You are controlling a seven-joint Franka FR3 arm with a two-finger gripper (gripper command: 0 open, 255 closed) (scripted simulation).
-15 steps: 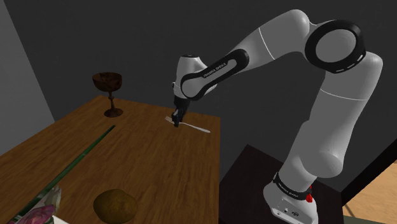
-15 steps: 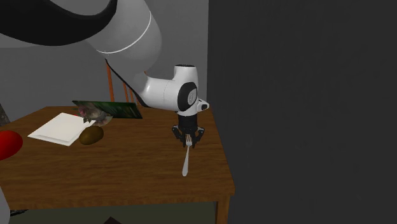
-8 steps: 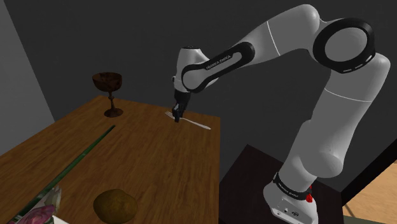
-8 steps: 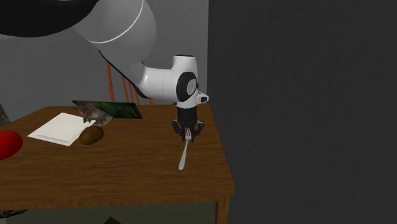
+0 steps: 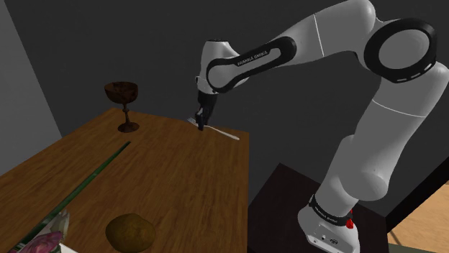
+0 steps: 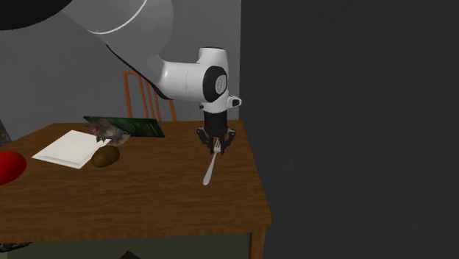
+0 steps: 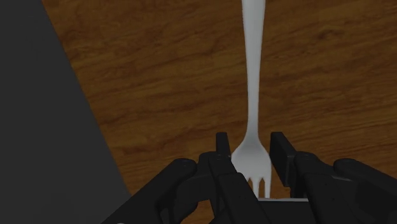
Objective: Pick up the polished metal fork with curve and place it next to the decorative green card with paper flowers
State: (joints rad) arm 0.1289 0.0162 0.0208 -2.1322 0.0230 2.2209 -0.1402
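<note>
My gripper (image 5: 200,121) is shut on the tine end of a pale metal fork (image 5: 224,133), which hangs a little above the wooden table (image 5: 165,180) near its far corner. In the second exterior view the fork (image 6: 210,170) slopes down from the gripper (image 6: 215,146), handle lowest. The wrist view has the fork (image 7: 254,95) clasped between both fingers (image 7: 222,147), its handle pointing away over the wood. The green card (image 6: 136,126) with paper flowers (image 6: 108,131) stands at the table's other end, seen edge-on as a green strip (image 5: 101,169) in the shoulder view.
A dark goblet (image 5: 124,104) stands at the back of the table. A brown rounded fruit (image 6: 106,156) and a white sheet (image 6: 70,148) lie near the card. A red object (image 6: 9,166) and an orange chair (image 6: 140,99) border the table. The table edge (image 5: 247,172) is close to the fork.
The gripper has risen with the fork clasped in it, lifting the fork off the table; the handle now hangs in the air.
</note>
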